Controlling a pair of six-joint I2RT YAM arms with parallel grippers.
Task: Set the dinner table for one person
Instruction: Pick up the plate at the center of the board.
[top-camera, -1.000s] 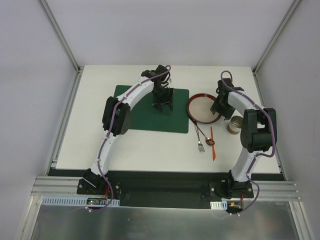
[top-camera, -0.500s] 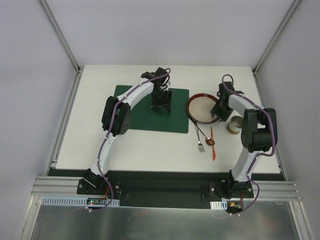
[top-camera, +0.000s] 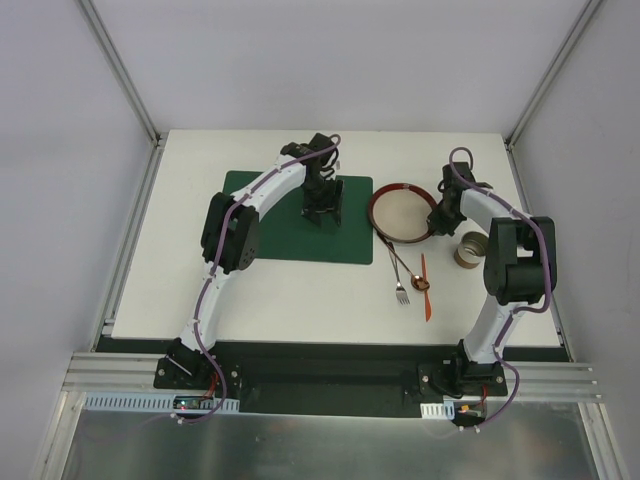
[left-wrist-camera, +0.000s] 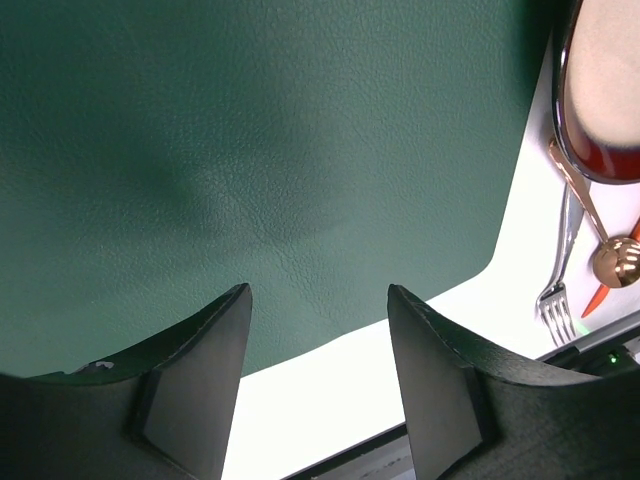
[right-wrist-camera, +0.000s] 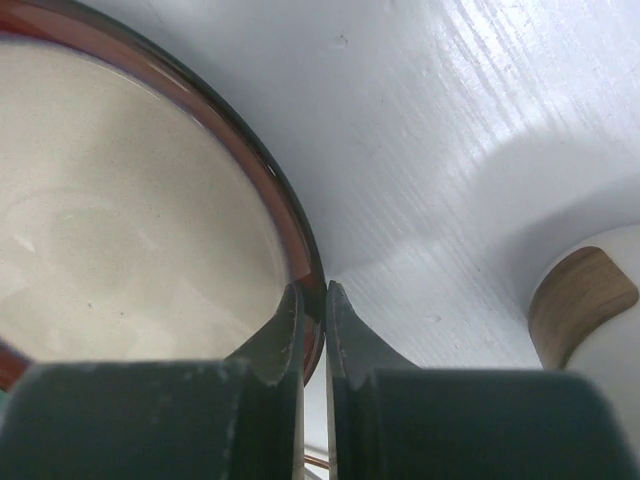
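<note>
Although the table (top-camera: 250, 300) spans the whole framed bay, every item noted sits on its middle and right. Nearest the arm bases, right of centre: fork (top-camera: 401, 290), spoon (top-camera: 417, 283) and orange knife (top-camera: 426, 298), close together. Beyond them a cup (top-camera: 467, 251) stands near the right edge. The right gripper (right-wrist-camera: 312, 298) is clenched on the plate's (top-camera: 400, 214) right rim. Plate lies just beside the green mat's (top-camera: 275, 230) right edge. Farthest, the left gripper (left-wrist-camera: 318, 298) hangs over the mat, jaws apart, nothing between them.
</note>
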